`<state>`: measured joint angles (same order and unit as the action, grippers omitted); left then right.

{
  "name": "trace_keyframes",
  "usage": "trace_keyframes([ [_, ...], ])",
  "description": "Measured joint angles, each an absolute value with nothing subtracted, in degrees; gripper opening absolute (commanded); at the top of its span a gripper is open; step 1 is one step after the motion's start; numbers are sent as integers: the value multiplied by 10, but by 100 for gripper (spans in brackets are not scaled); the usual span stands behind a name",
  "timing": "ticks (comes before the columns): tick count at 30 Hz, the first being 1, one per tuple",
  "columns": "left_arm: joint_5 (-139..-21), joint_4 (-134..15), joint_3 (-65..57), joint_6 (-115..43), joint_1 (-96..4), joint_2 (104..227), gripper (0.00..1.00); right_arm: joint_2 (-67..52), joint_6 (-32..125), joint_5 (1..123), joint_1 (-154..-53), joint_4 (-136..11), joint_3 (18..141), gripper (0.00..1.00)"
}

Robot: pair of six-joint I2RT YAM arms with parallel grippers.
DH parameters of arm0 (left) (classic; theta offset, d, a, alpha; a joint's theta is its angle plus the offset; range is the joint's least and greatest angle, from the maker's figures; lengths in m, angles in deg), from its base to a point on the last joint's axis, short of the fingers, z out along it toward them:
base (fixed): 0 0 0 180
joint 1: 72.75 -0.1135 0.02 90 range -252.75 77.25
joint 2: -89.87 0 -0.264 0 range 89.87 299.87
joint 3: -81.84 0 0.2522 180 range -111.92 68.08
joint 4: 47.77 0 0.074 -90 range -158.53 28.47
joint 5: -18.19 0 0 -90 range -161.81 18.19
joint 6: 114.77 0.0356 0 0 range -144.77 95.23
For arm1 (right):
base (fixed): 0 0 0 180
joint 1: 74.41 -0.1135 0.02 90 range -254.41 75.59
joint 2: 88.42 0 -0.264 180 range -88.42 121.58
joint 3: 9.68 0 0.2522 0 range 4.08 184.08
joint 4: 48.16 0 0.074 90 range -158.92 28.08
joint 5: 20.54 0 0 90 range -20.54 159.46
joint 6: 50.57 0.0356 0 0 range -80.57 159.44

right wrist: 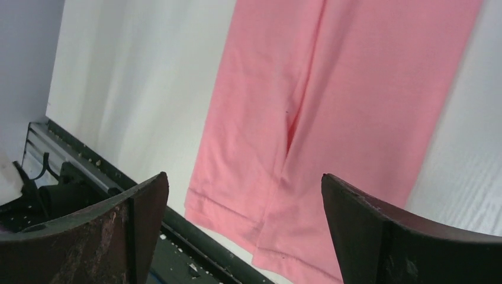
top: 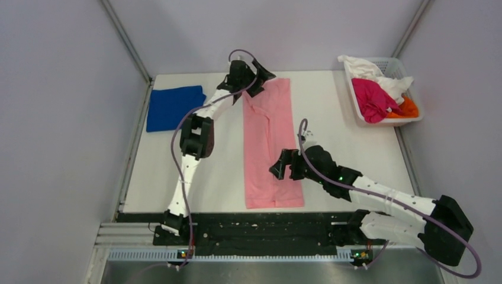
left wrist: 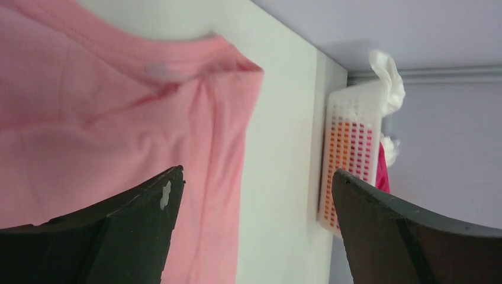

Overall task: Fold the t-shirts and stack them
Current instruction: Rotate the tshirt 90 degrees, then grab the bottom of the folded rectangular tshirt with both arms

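Above desk (top: 331, 130), left pincer (top: 253, 90) and right pincer (top: 283, 167) gape wide over strip-folded pink t-shirt (top: 269, 142); crosswise fold likely next

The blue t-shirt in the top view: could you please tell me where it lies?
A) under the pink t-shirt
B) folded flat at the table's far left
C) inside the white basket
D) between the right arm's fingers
B: the blue t-shirt lies folded flat on the table at its far left, apart from the pink t-shirt and from the basket at the far right.
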<state>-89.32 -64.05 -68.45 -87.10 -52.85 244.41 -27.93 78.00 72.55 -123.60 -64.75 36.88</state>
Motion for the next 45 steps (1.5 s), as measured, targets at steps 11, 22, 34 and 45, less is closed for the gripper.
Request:
trace_keyframes([
  [11, -783, -802, -209, -664, -418, 1770, 92, -398, 850, 725, -1188, -774, 284, 89],
  [22, -812, -922, 328, -702, -307, 1534, 65, -470, 878, 655, -1187, -875, 226, 59],
  [34, -883, -843, 376, -761, -244, 1599, 51, -396, 898, 624, -1187, -842, 217, 46],
  [45, -853, -825, 342, -788, -225, 1677, 10, -369, 911, 618, -1187, -799, 205, 20],
])
